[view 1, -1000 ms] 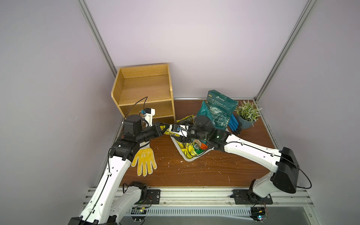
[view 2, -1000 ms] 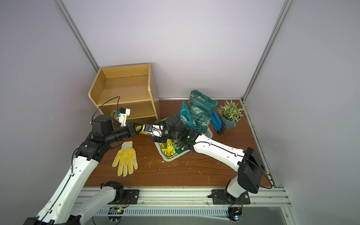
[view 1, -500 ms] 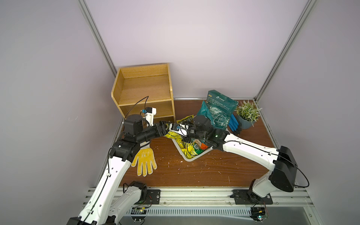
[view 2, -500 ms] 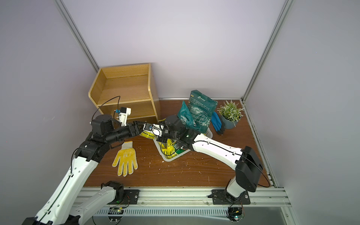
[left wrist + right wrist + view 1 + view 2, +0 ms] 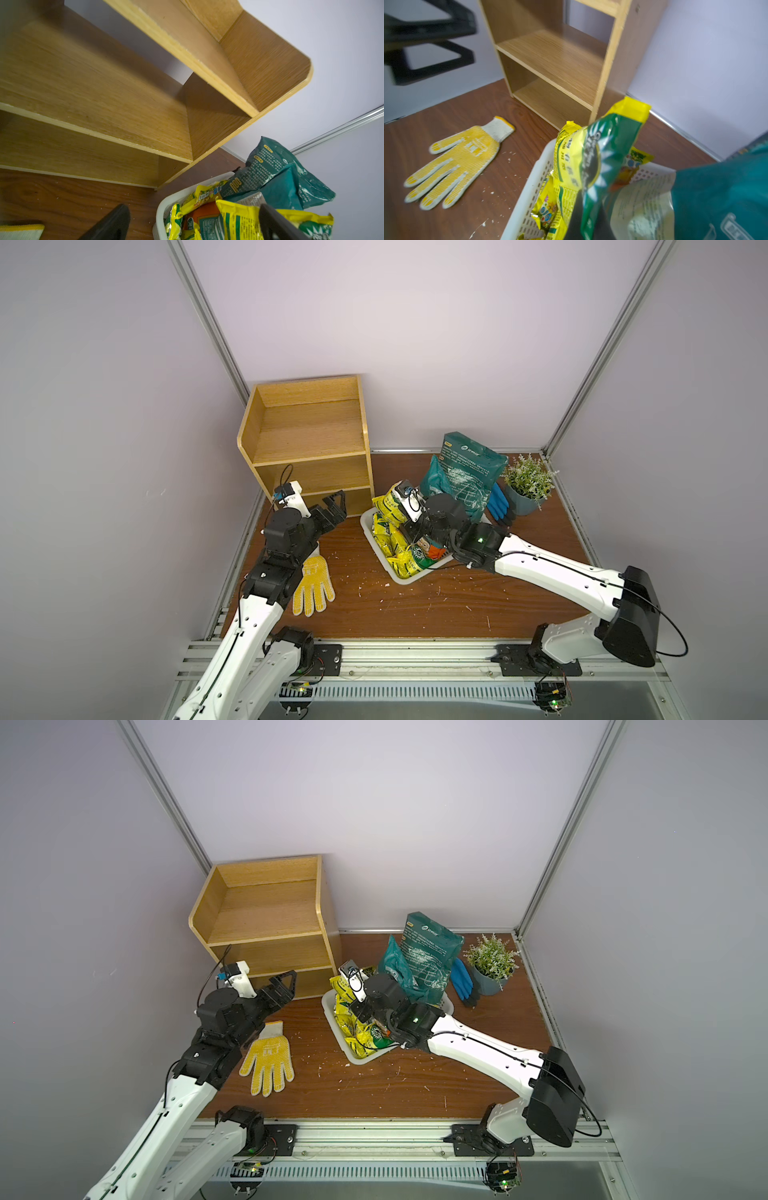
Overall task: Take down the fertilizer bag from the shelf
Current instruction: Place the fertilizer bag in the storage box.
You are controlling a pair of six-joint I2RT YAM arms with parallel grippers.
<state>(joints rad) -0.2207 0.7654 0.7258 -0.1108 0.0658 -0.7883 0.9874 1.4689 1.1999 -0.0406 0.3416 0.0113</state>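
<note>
The light-wood shelf stands at the back left with all its tiers bare. The yellow-and-green fertilizer bag hangs upright over the white perforated basket, pinched at its lower edge by my right gripper, which is shut on it. In both top views the right wrist hides those jaws. My left gripper is open and holds nothing. It hovers in front of the shelf's bottom tier, a short way left of the basket.
Several yellow packets fill the basket. A large teal bag leans behind it, with blue gloves and a potted plant to its right. A yellow glove lies on the brown table under the left arm. Walls close in on three sides.
The left gripper opened, let go of the fertilizer bag and drew back to the left. The right gripper shut on the bag and now holds it alone over the basket.
</note>
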